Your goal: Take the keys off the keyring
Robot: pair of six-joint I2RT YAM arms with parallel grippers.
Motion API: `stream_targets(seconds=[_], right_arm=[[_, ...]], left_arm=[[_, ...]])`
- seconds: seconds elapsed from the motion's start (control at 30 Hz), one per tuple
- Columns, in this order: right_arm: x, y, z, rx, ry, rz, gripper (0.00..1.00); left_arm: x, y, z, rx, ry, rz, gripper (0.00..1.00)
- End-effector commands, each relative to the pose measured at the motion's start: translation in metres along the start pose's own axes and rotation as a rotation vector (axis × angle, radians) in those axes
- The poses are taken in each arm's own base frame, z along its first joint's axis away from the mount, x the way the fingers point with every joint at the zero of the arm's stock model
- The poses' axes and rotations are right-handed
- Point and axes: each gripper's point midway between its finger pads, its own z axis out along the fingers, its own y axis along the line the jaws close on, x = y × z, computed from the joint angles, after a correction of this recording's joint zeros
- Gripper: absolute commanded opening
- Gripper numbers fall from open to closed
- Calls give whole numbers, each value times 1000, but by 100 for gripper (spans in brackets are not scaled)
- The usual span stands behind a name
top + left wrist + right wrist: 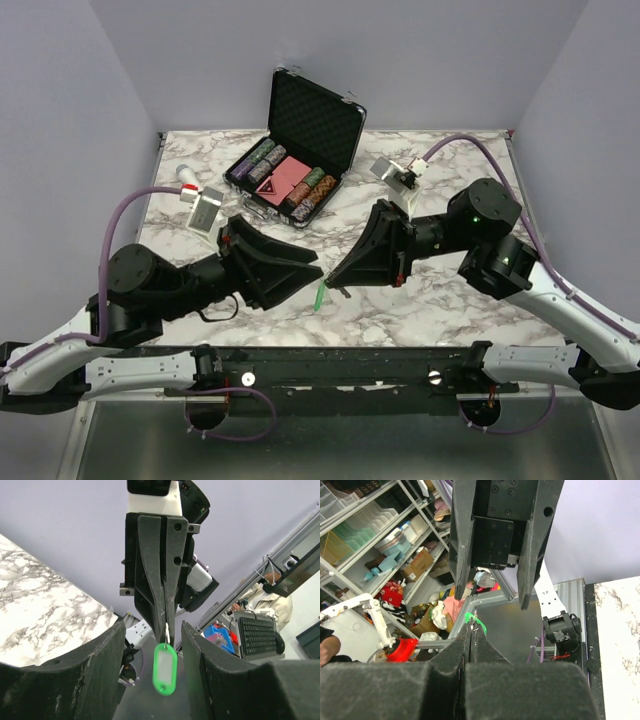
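Right claw (166, 622) first: it is clenched tight, fingertips pressed together and pointing sideways, and out of the very tip pokes a thin grey metal keyring loop (167, 631). It also has hold of a small grey metal piece, likely a key. Hanging off the loop, free in the air, is the bright green oval plastic key tag (165, 669) with its pale label window. It is not touching anything else.

Now the left claw (320, 265): released, jaws apart, one black finger (100, 670) on either side of the green tag. The tag sits between them with clear gaps both ways. From above, the two claws meet nose to nose over the near part of the white-and-grey marble table (420, 300), well in front of the open black foam-lined poker chip case (315, 115) at the back.

So where could this go wrong? My read is that the pinch is the weak spot. The right claw holds a thin wire at its extreme tips, and a firm tug on the tag could drag the loop straight out rather than working the tag off it. The tag also dangles loose, so it may swing or twist as the left jaws close, and they may catch only an edge. If either grip slips, the pieces drop close to the table's near edge.

Writing? None I can read. The tag's label window looks blank, and nothing on the case or the claws is legible.
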Motion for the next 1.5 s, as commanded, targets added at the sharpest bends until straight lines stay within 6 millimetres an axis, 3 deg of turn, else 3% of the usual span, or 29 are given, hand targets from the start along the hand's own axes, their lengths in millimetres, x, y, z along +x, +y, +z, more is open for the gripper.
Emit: stream_targets(seconds=[0.0, 0.2, 0.47, 0.57, 0.77, 1.47], right_arm=[[-22, 11, 1, -12, -49, -60, 1], [-27, 11, 1, -3, -58, -80, 1], [-26, 9, 2, -1, -61, -81, 1], [-28, 9, 2, 0, -65, -86, 1], [-29, 8, 3, 3, -63, -85, 1], [-30, -4, 2, 71, -78, -90, 1]], left_arm=[[-21, -11, 14, 20, -79, -9, 56], [-20, -12, 16, 25, -70, -12, 48], [-12, -11, 18, 32, -52, -28, 26], [-8, -11, 20, 34, -33, -22, 25], [-3, -13, 23, 41, -8, -29, 36], [-1, -21, 17, 77, 3, -33, 35]])
